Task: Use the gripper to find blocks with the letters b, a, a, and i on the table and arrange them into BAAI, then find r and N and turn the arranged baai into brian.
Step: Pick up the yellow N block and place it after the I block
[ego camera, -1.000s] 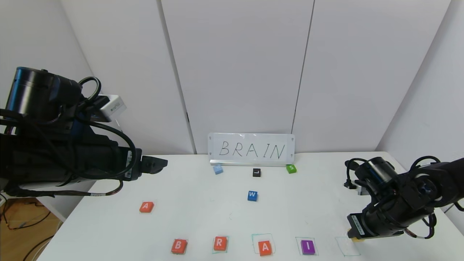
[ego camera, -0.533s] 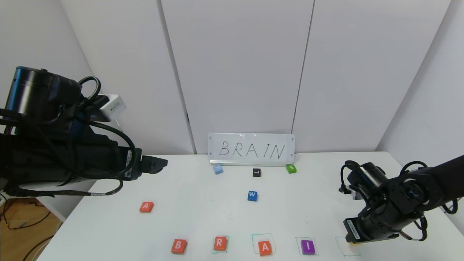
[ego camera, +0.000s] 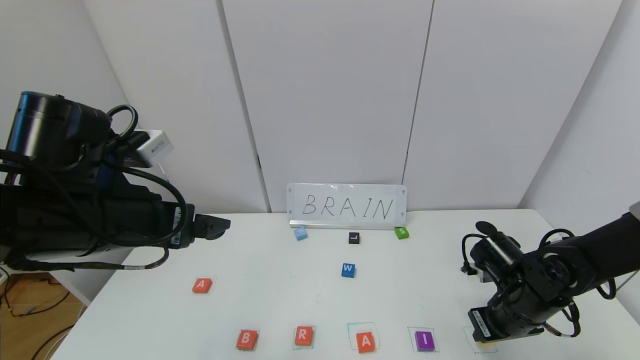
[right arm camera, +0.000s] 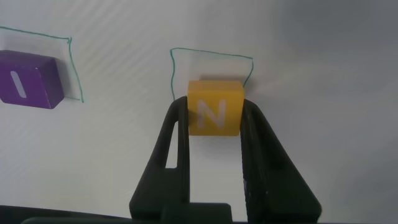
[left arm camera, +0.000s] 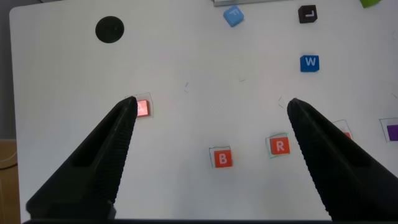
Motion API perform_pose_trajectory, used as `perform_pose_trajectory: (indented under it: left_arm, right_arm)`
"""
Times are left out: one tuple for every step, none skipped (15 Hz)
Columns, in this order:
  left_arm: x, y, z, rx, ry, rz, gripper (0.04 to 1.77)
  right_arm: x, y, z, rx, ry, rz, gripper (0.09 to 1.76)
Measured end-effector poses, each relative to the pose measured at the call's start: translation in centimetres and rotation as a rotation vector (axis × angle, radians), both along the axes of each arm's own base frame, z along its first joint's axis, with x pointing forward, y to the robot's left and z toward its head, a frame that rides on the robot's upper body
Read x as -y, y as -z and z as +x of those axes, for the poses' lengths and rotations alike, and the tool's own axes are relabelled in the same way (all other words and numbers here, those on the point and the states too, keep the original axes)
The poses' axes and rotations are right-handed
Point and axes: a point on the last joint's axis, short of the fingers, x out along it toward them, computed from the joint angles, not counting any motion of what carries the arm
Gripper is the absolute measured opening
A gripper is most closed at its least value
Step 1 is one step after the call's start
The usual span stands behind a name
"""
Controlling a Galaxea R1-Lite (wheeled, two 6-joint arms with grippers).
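four blocks lie in a row along the near edge of the table (ego camera: 280, 305): orange-red b (ego camera: 246, 339), then r (ego camera: 303, 336), then orange-red a (ego camera: 366, 342), then purple i (ego camera: 424, 340). r, a and i each sit inside a thin green hand-drawn square; around b i cannot make out such a line clearly. a second orange-red a (ego camera: 201, 285) lies alone farther back on the left side, well apart from the row.

my right gripper (right arm camera: 213, 127) is low over the table at the right end of the row, and its two fingers are clamped on the yellow n (right arm camera: 214, 107), one finger on each side of the block. from the right wrist view, n is at the near edge of an empty green square (right arm camera: 211, 68), and the purple i is just beside in the next square. from the head view only a small yellow part of n shows under the gripper, so i cannot tell if the block touches the table.

my left gripper (left arm camera: 211, 112) is held high over the left part of the table, with its fingers wide apart and nothing between them.

at the far side of the table stands a white sign (ego camera: 347, 206) with brain written by hand. near it lie a light blue block (ego camera: 300, 233), a black block (ego camera: 354, 238) and a green s block (ego camera: 401, 232), and a blue w block (ego camera: 348, 270) lies closer to the middle.
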Motion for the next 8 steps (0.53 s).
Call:
perform_pose_trajectory:
  left_arm:
    - [0.0, 0.0, 0.0, 0.000, 0.001, 0.000, 1.72]
    - [0.0, 0.0, 0.0, 0.000, 0.000, 0.001, 1.72]
    - [0.0, 0.0, 0.0, 0.000, 0.001, 0.000, 1.72]
    - [0.0, 0.0, 0.0, 0.000, 0.000, 0.000, 1.72]
    - [0.0, 0.0, 0.0, 0.000, 0.000, 0.000, 1.72]
    - [0.0, 0.0, 0.0, 0.000, 0.000, 0.000, 1.72]
    - [0.0, 0.0, 0.0, 0.000, 0.000, 0.000, 1.72]
    - [0.0, 0.0, 0.0, 0.000, 0.000, 0.000, 1.72]
  right_arm:
    - [0.0, 0.1, 0.0, -0.004, 0.000, -0.002, 0.54]
    - [0.0, 0.2, 0.0, -0.006, -0.002, -0.004, 0.54]
    - [-0.1, 0.3, 0.0, -0.008, -0.004, -0.008, 0.54]
    - [-0.2, 0.4, 0.1, -0.007, -0.004, -0.023, 0.54]
    - [-0.3, 0.6, 0.1, -0.003, -0.004, -0.038, 0.54]
    - [-0.4, 0.8, 0.3, 0.010, -0.006, -0.055, 0.54]
    - [-0.6, 1.0, 0.3, 0.015, -0.006, -0.063, 0.54]
    - [-0.7, 1.1, 0.3, 0.013, -0.003, -0.065, 0.54]
